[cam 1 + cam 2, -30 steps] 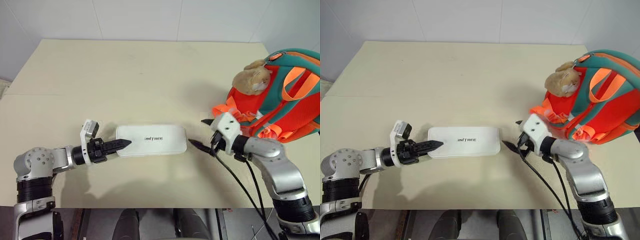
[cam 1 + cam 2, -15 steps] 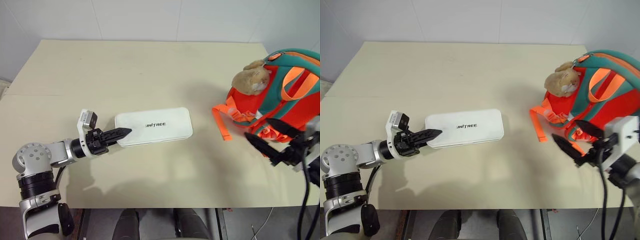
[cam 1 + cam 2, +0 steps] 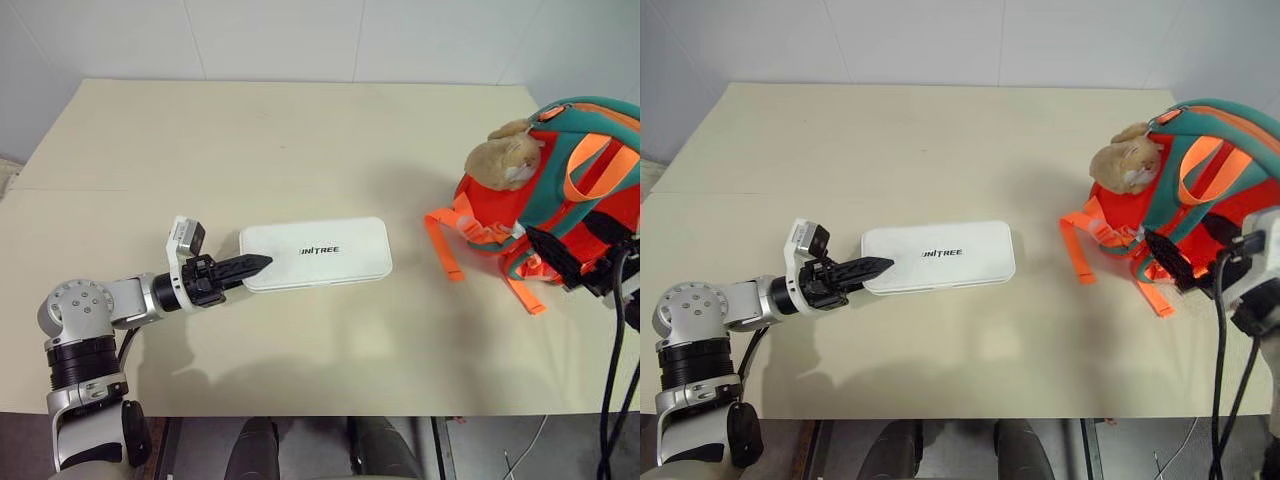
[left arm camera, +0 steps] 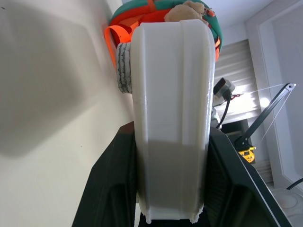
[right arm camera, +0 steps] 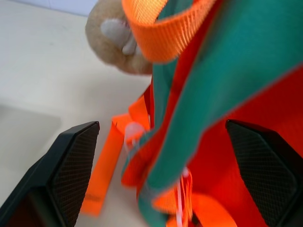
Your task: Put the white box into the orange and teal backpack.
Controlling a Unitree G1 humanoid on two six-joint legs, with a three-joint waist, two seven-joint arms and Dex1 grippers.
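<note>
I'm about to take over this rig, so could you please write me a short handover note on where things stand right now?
Left gripper: shut on the near-left end of the white box, gripped across its thin edge.
Right gripper: fingers wide open, holding nothing, up against the orange and teal backpack.
The backpack sits at the table's right edge, plush charm on top.
Done: box grasped.
Left: open the backpack and put the box inside.

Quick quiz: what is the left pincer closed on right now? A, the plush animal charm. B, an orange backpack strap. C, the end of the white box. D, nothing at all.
C: the left pincer grips one short end of the white box, and the left wrist view shows the box clamped between its black fingers.
</note>
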